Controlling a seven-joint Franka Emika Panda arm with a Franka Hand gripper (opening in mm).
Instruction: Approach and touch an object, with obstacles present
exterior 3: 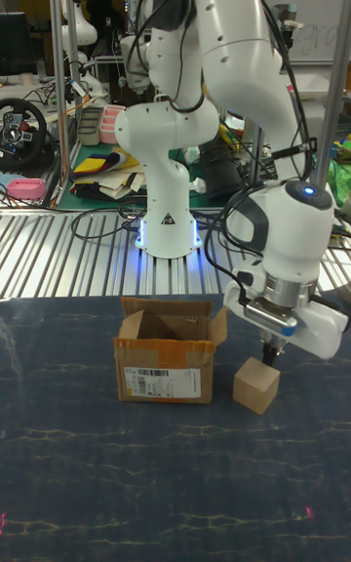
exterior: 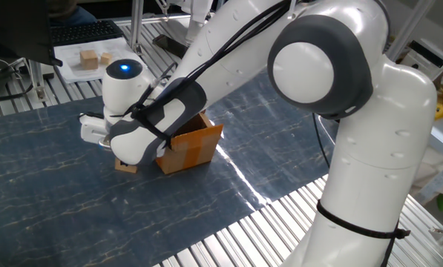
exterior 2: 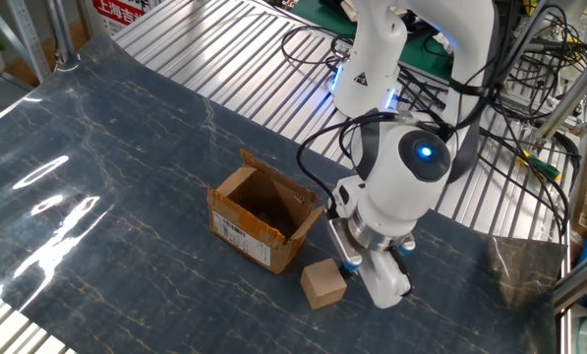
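The object, a small light-tan wooden cube (exterior 3: 256,387), rests on the dark mat just right of the obstacle, an orange-brown cardboard box (exterior 3: 166,359) with upright flaps. My gripper (exterior 3: 268,351) points down over the cube's rear top edge, its dark fingers right at that edge; contact is not clear. From the other fixed view the cube (exterior 2: 323,282) lies in front of the box (exterior 2: 262,218), and the gripper (exterior 2: 349,264) is beside its right corner. The finger gap is hidden. In one fixed view the hand covers most of the cube (exterior: 125,165).
The arm's elbow and forearm hang over the box (exterior: 194,145). A white tray with two tan blocks (exterior: 89,59) lies far off beyond the mat. Ribbed metal table (exterior 2: 224,59) surrounds the mat. Cables (exterior 2: 529,147) and the robot base (exterior 3: 168,220) stand behind.
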